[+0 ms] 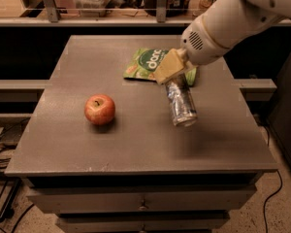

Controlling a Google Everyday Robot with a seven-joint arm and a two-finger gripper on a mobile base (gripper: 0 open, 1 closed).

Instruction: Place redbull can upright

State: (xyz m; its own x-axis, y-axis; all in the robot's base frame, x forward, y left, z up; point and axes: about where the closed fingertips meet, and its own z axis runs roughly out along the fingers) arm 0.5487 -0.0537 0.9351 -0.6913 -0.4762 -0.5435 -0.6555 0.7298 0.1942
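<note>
The redbull can (181, 104) is a slim silver-and-blue can, held tilted in the air above the right half of the grey table (136, 144), its shiny end pointing down and toward the front. My gripper (170, 72) is shut on the can's upper end, with one tan finger (166, 67) showing over it. The white arm comes in from the upper right. The can's shadow lies on the table below it.
A red apple (100, 109) sits on the left half of the table. A green chip bag (153, 64) lies at the back, partly behind the gripper. Shelves with clutter stand behind the table. Cables lie on the floor at left.
</note>
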